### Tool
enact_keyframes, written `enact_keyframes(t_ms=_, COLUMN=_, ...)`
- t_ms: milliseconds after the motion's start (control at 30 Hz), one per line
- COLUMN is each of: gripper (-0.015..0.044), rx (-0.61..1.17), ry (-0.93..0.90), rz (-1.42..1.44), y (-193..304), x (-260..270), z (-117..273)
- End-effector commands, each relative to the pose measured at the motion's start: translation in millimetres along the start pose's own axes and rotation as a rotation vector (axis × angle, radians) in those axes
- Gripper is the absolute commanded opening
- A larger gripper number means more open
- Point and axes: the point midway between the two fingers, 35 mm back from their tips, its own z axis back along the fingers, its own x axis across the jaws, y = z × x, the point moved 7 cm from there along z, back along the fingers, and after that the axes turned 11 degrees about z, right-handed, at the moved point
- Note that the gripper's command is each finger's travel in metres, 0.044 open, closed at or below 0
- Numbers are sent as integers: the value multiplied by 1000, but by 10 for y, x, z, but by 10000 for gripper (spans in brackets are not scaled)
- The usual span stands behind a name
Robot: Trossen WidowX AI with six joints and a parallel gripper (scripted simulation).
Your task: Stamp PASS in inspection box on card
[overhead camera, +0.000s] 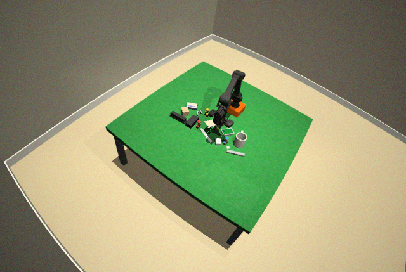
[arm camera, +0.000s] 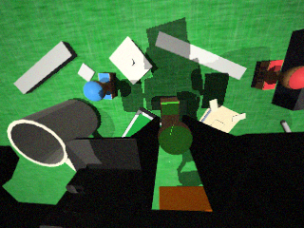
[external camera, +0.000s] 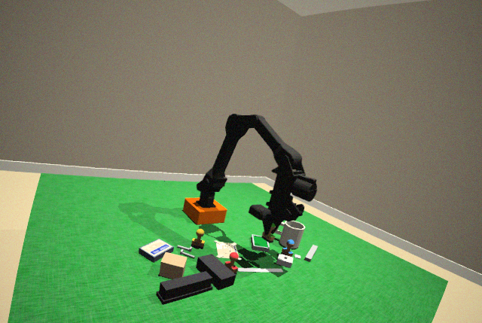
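My gripper (overhead camera: 218, 126) (external camera: 268, 229) (arm camera: 170, 120) is shut on a stamp with a green knob (arm camera: 175, 139) and a brown base. The stamp is upright and looks to be above the table, close to the pad. The green pad (overhead camera: 227, 131) (external camera: 260, 242) (arm camera: 136, 126) has a pale rim; the left finger hides part of it in the wrist view. The cream card (overhead camera: 209, 123) (external camera: 224, 249) (arm camera: 220, 121) lies on the other side of the stamp, partly covered by the arm and shadow. Small dark marks show on it; the inspection box cannot be made out. The stamp's lettering is hidden.
A grey mug (overhead camera: 240, 140) (external camera: 291, 235) (arm camera: 52, 135) stands beyond the pad. A blue-knobbed stamp (external camera: 289, 247) (arm camera: 97, 90), a white block (external camera: 285, 260) (arm camera: 129, 59), a red-knobbed stamp (external camera: 233, 260), a yellow-knobbed stamp (external camera: 199, 238) and black blocks (external camera: 184, 287) lie around.
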Motion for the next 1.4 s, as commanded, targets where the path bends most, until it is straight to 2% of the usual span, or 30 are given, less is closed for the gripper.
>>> enact_keyframes(t_ms=0, gripper=0, rx=-6, ry=2, rz=2, y=143, x=194, z=24)
enact_keyframes(t_ms=367, gripper=0, rx=-2, ry=-1, rz=2, y=592, x=621, z=15)
enact_keyframes(t_ms=1367, gripper=0, rx=-3, ry=0, rz=3, y=587, x=634, z=-163)
